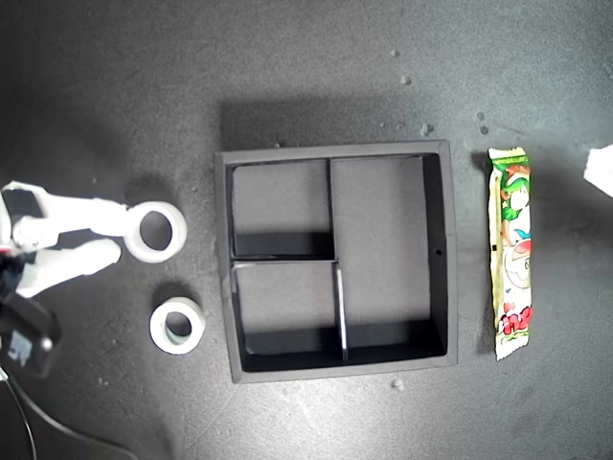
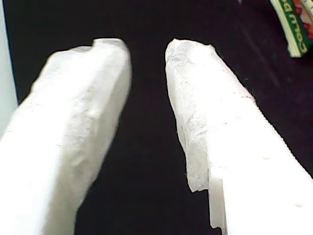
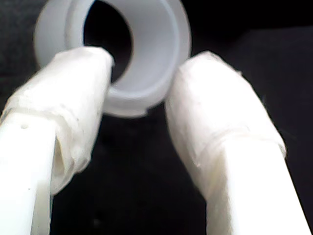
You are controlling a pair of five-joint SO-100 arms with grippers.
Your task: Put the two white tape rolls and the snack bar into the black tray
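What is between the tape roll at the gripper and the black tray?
Nothing visible: bare dark table lies between the tape roll at my second gripper and the black tray; only its low wall must be cleared.

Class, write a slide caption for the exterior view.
White tool reaching a white tape roll beside the empty square matte black tray.

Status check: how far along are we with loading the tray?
Nothing is loaded yet: all three compartments of the black tray are bare. In hand: my second gripper is open at the upper tape roll, one finger through its hole, not yet closed. Left: that roll, the lower tape roll, and the snack bar, lying outside the tray on the exterior view's right.
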